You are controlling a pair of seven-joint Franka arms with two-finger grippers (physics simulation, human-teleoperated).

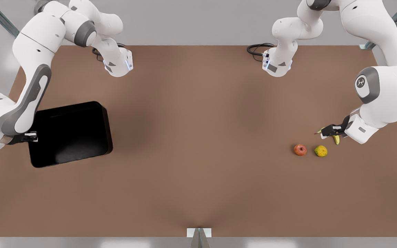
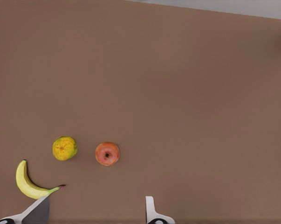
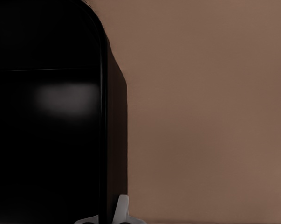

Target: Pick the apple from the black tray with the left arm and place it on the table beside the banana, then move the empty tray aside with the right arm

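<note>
Apple [image 1: 300, 150] sits on the counter [image 1: 198, 172] near the banana [image 1: 336, 138] under the spread, empty left hand [image 1: 325, 131]; right hand [image 1: 33, 136] pinches the stiff, glossy, likely slippery tray [image 1: 71, 134] at its 9 o'clock wall.

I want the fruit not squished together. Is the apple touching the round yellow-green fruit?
Apart. In the left wrist view, bare brown table shows plainly between the apple and the yellow-green fruit; the front view shows the same gap.

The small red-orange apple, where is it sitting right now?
The small round red-orange apple lies on the matte brown tabletop at the front view's right, just left of the yellow-green round fruit, with the curved yellow banana beyond.
</note>
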